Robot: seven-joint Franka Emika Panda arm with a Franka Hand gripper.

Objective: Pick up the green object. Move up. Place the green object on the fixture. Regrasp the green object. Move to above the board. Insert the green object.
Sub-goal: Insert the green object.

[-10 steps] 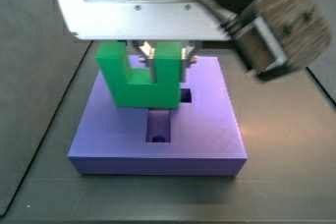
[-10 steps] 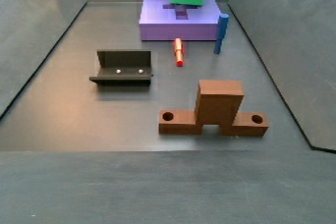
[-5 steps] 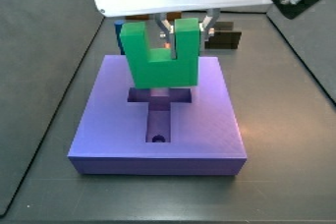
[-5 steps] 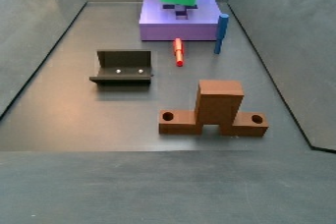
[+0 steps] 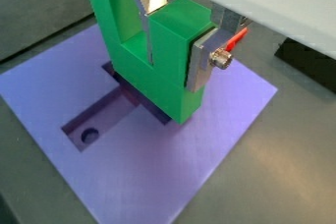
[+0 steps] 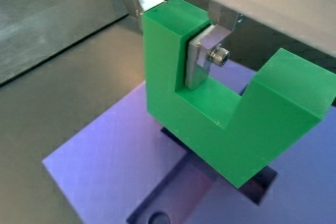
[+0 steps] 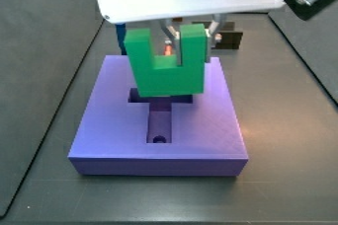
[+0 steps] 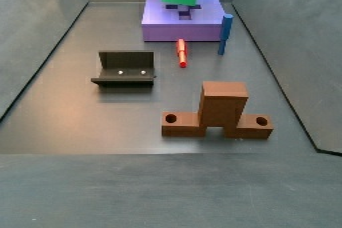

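Holding the bright green U-shaped block [image 7: 166, 64] upright above the lavender slab's [image 7: 158, 145] cross-shaped slot [image 7: 160, 111], ready to insert. My gripper [image 5: 184, 27] has its silver fingers [image 5: 206, 58] clamped on one prong.

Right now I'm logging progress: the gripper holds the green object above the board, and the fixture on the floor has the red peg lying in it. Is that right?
Not quite. The gripper does hold the green object above the board, but the fixture is empty. A side view shows the red peg lying on the floor beside it, apart from it, near the board.
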